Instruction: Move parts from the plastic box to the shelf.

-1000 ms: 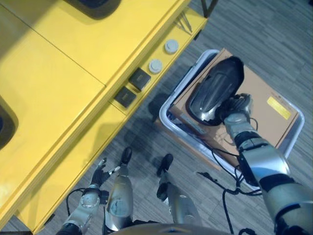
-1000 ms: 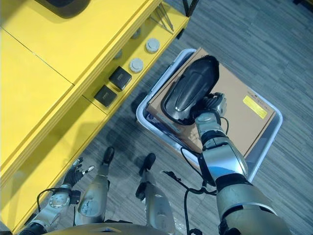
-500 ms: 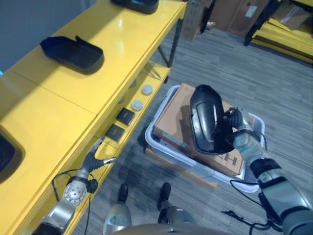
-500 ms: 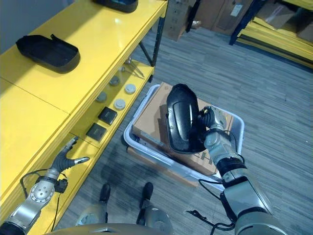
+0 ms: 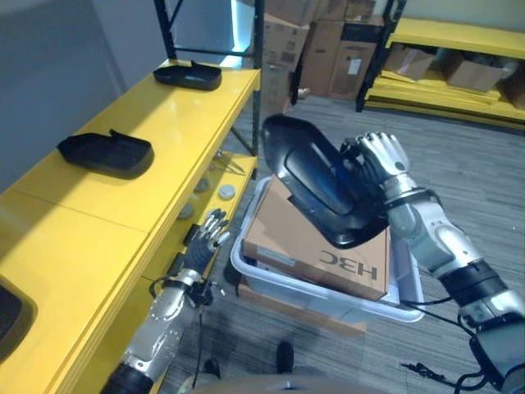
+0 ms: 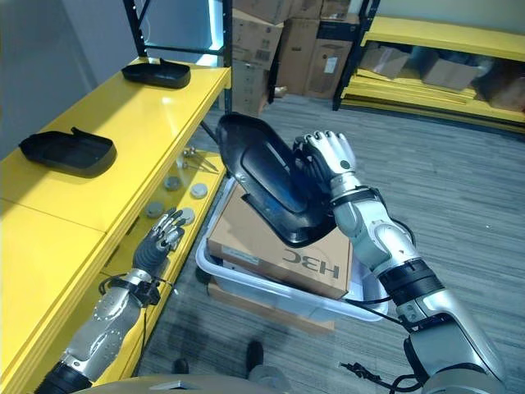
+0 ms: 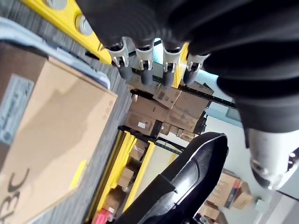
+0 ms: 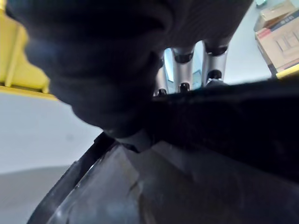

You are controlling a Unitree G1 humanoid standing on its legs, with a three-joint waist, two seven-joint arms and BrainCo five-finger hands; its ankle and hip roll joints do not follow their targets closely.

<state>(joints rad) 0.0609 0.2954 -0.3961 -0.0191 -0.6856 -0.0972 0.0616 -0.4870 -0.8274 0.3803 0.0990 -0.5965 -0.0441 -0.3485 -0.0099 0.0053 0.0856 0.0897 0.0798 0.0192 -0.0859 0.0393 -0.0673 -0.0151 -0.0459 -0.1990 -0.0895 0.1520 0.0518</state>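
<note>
A glossy black shell-shaped part hangs in the air above the plastic box, tilted with its hollow side up. My right hand is shut on its far edge, fingers curled over the rim of the part. The white plastic box stands on the floor with a brown cardboard carton inside it. The yellow shelf runs along the left. My left hand hovers beside the shelf's lower level, open, fingers straight and holding nothing.
Three black parts lie on the shelf's top level. Small round discs sit on the lower level. More yellow racks with cartons stand at the back across the grey floor.
The camera has tilted up, shifting the whole picture. My right hand has lifted the black part higher above the box and turned it. My left hand has risen beside the lower shelf.
</note>
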